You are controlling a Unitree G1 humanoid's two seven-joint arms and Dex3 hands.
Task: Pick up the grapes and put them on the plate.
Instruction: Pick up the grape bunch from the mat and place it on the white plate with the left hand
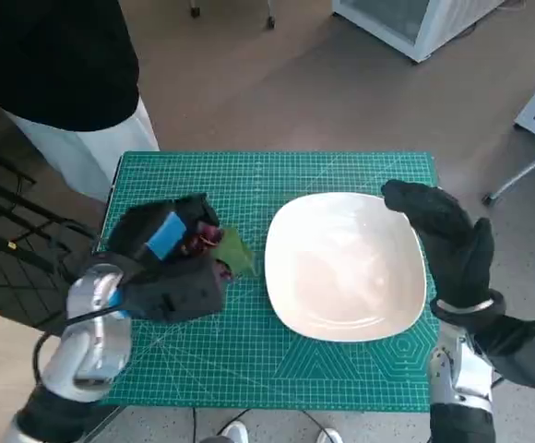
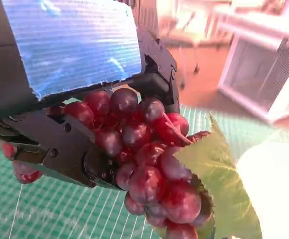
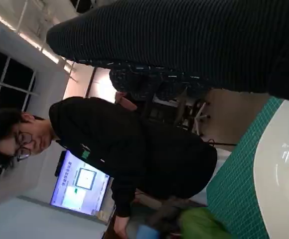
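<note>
the black left hand with blue tape over its back [image 1: 168, 263] holds the bunch of dark red plastic grapes with a green leaf [image 2: 149, 164], its fingers wrapped around the top of the cluster. the bunch sits just beside the white squarish plate [image 1: 346, 268], on the side away from the right hand in the black knitted glove [image 1: 447, 242], and over the green gridded cutting mat [image 1: 341, 378] that covers the table. the gloved hand holds nothing; it hangs well above the table beside the plate's right rim with its fingers loosely spread.

the grip looks high on the bunch, so most of the grapes hang free below the fingers. my judgement is that a quick swing toward the plate could shake the cluster loose, or let the hanging grapes and leaf catch the plate's raised rim and drag it across the mat. the gloved hand, if lowered, could also nudge the plate.

whether the bunch is lifted or touching the mat cannot be told: the head view hides its underside behind the hand. the right wrist view shows mainly the glove, a person in black beyond the plate, and a sliver of rim.
</note>
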